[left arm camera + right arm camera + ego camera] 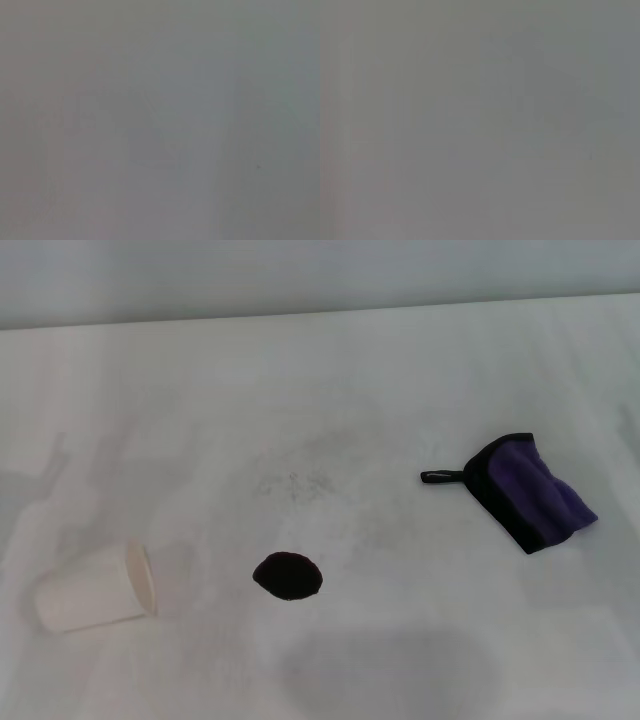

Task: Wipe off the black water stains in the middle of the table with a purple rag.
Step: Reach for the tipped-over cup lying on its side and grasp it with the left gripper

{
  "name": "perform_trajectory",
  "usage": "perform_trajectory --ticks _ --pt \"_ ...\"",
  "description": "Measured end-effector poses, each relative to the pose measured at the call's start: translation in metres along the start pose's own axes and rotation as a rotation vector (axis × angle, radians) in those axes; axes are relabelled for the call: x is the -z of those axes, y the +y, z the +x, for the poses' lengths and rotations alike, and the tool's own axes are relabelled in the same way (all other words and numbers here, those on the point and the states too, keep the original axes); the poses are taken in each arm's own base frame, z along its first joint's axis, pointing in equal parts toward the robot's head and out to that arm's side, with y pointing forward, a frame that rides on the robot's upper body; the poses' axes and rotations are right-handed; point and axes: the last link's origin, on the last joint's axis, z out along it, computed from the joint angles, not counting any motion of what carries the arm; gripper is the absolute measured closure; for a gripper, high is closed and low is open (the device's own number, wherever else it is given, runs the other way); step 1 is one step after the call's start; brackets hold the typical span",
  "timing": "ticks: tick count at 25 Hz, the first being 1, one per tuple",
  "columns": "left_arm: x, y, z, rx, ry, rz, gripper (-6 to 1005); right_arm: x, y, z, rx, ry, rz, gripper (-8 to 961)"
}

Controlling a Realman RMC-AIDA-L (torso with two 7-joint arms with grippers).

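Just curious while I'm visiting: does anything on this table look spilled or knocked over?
Yes. A paper cup lies tipped on its side at the table's left, and a glossy black blot sits just beside its mouth. The purple rag lies untouched to the right.

A white paper cup (pixel 95 589) lies tipped on its side toward the near left of the scene, its open mouth facing right and its rim showing a cream-coloured inner edge. Faint grey speckled smudges (pixel 300 480) mark the surface farther back, near the middle. A soft grey shadow (pixel 390 670) spreads across the near edge. A pale grey wall (pixel 320 275) runs behind.
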Motion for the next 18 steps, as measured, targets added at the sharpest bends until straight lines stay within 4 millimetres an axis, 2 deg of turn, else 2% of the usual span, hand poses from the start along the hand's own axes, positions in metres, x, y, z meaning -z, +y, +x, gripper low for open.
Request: perform_trajectory --ticks 18 --pt "-0.0028 -0.0017 0.0029 -0.006 0.015 0.003 123 0.0047 -0.0051 -0.0026 0.005 -0.012 0.018 78"
